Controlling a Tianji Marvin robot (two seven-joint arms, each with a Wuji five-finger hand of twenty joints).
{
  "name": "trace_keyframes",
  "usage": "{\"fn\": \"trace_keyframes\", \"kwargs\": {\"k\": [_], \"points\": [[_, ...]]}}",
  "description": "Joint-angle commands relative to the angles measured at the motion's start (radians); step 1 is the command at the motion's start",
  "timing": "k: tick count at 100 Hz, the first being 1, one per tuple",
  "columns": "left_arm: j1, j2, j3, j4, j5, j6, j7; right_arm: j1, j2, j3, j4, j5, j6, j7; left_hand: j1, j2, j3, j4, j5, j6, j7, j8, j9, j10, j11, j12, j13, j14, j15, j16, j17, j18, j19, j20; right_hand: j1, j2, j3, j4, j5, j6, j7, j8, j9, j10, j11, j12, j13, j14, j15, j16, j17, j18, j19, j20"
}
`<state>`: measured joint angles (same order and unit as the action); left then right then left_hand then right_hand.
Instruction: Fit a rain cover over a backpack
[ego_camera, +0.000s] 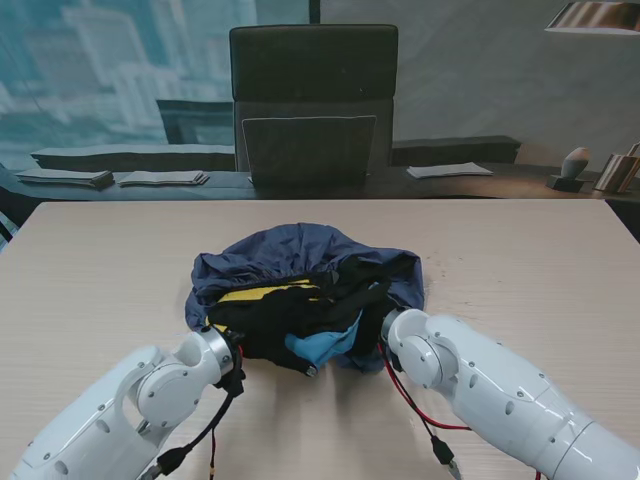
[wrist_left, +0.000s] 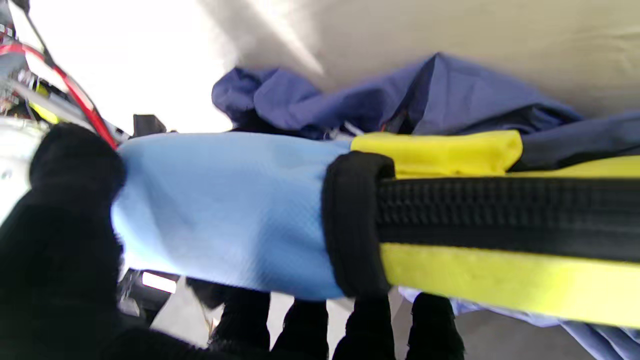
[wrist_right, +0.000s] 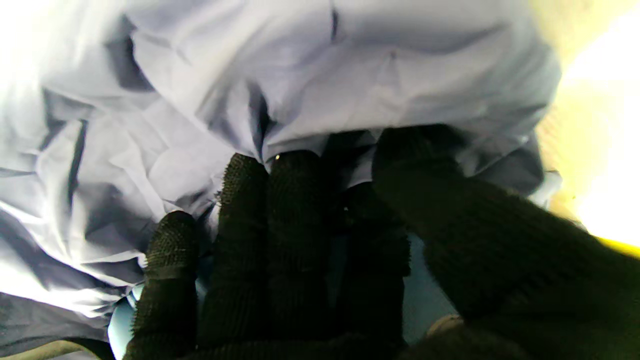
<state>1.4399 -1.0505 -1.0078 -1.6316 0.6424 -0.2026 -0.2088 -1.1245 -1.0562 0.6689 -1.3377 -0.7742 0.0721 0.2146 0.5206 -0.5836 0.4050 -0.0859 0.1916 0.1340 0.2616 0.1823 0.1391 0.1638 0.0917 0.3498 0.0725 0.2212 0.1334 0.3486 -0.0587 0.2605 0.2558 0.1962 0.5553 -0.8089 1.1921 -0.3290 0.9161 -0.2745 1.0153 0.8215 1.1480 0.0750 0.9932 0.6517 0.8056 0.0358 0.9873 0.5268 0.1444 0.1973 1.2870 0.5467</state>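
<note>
Both hands gloved: left hand (ego_camera: 262, 322) closes on backpack (ego_camera: 300, 330); right hand (wrist_right: 300, 250) pinches rain cover (ego_camera: 290, 255).

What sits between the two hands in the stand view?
The backpack's near end, black, yellow and light blue, with the navy rain cover bunched over its far side. Left hand, right hand.

- Stand view: even, soft daylight, sharp throughout; the table (ego_camera: 120, 270) is evenly lit, with only faint shadow around the cover (ego_camera: 290, 255) and under the arms.
- A lamp (ego_camera: 597, 16) at the far right shows a mild warm sheen.
- Left wrist view: background blown out to white; the left hand (wrist_left: 65, 240) is a soft, detail-less black blur, while the zipper (wrist_left: 500, 210) is fairly crisp.
- Right wrist view: overexposed yellow-white glare at one edge, cover washed pale grey, right hand (wrist_right: 300, 260) dark but its knit texture readable.
</note>
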Motion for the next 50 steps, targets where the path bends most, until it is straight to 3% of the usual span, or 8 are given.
{"fn": "trace_keyframes", "kwargs": {"k": [1,8,14,17,20,23,38,50], "points": [[-0.034,-0.008,0.029,0.043,0.034,0.017,0.023,-0.003,-0.004,-0.002,-0.024,0.005,0.001,0.028,0.061,0.028,-0.014,0.020,-0.039,-0.057,0.164,0.089,0.034,-0.037,0.123,0.094,0.064,-0.025,0.098,0.068,0.011,0.037,-0.034,0.037,0.023,0.022,0.008,0.033,-0.002,-0.022,0.058,0.004,0.042,0.063,0.017,0.022,0.069,-0.025,0.028,0.017,0.014,-0.034,0.030,-0.014],[-0.068,-0.015,0.060,0.091,0.070,0.016,0.076,-0.007,0.000,0.002,-0.038,0.014,0.002,0.052,0.119,0.131,0.102,0.049,0.014,-0.205,0.439,0.230,0.217,-0.114,0.348,0.168,0.232,-0.046,0.240,0.139,0.037,0.043,0.032,0.055,0.019,0.025,-0.007,0.033,-0.002,-0.028,0.054,-0.003,0.054,0.052,0.015,0.025,0.087,-0.030,0.025,0.015,0.037,-0.031,0.027,-0.026],[-0.098,-0.033,0.087,0.153,0.087,0.007,0.183,-0.011,0.003,0.006,-0.046,0.020,0.002,0.068,0.148,0.135,0.234,0.040,0.155,-0.334,0.553,0.301,0.379,-0.181,0.471,0.215,0.351,-0.060,0.337,0.173,0.034,0.040,0.171,0.073,0.008,-0.007,-0.009,0.023,-0.001,-0.033,0.040,-0.034,0.075,0.033,0.009,0.026,0.112,-0.042,0.017,0.012,0.072,-0.024,0.027,-0.042],[-0.114,-0.041,0.098,0.175,0.087,-0.002,0.214,-0.015,0.004,0.009,-0.052,0.022,0.007,0.074,0.225,0.105,0.201,0.004,0.242,-0.378,0.615,0.303,0.462,-0.203,0.515,0.241,0.402,-0.062,0.374,0.182,0.023,0.036,0.229,0.080,0.007,-0.009,0.002,0.019,-0.025,-0.016,0.031,-0.097,0.076,0.027,0.004,0.028,0.113,-0.044,0.013,0.012,0.073,-0.023,0.030,-0.050],[-0.127,-0.046,0.107,0.193,0.091,-0.005,0.241,-0.020,0.006,0.013,-0.059,0.025,0.018,0.086,0.319,0.101,0.148,0.007,0.356,-0.447,0.727,0.292,0.626,-0.216,0.468,0.432,0.460,-0.064,0.428,0.199,0.018,0.035,0.292,0.094,0.008,-0.007,0.003,0.021,-0.055,0.021,0.015,-0.191,0.076,0.024,0.003,0.030,0.113,-0.046,0.005,0.011,0.073,-0.023,0.032,-0.055],[-0.141,-0.050,0.115,0.212,0.098,-0.009,0.263,-0.024,0.008,0.017,-0.066,0.030,0.026,0.098,0.347,0.109,0.161,0.006,0.429,-0.487,0.770,0.303,0.755,-0.228,0.393,0.535,0.512,-0.072,0.474,0.213,0.022,0.032,0.341,0.112,0.009,-0.005,0.000,0.022,-0.077,0.052,0.008,-0.279,0.075,0.023,0.002,0.031,0.111,-0.046,0.000,0.010,0.074,-0.024,0.027,-0.062],[-0.201,-0.062,0.146,0.278,0.072,-0.021,0.280,-0.043,0.024,0.042,-0.096,0.029,0.036,0.162,0.354,0.085,0.198,0.016,0.489,-0.490,0.791,0.345,0.835,-0.201,0.401,0.587,0.568,-0.042,0.541,0.237,0.038,0.037,0.426,0.152,0.005,-0.005,-0.017,0.020,-0.048,0.107,0.000,-0.450,0.067,0.041,0.001,0.044,0.095,-0.036,-0.008,0.008,0.055,-0.019,-0.016,-0.088],[-0.247,-0.070,0.170,0.323,0.048,-0.032,0.282,-0.060,0.037,0.068,-0.128,0.017,0.021,0.213,0.351,0.087,0.219,0.014,0.481,-0.449,0.790,0.354,0.839,-0.182,0.408,0.602,0.589,-0.041,0.556,0.241,0.054,0.033,0.469,0.173,-0.008,-0.017,-0.040,0.012,0.058,0.071,0.032,-0.476,0.055,0.049,0.022,0.072,0.078,-0.036,-0.004,0.013,0.036,-0.004,-0.025,-0.093]]}}
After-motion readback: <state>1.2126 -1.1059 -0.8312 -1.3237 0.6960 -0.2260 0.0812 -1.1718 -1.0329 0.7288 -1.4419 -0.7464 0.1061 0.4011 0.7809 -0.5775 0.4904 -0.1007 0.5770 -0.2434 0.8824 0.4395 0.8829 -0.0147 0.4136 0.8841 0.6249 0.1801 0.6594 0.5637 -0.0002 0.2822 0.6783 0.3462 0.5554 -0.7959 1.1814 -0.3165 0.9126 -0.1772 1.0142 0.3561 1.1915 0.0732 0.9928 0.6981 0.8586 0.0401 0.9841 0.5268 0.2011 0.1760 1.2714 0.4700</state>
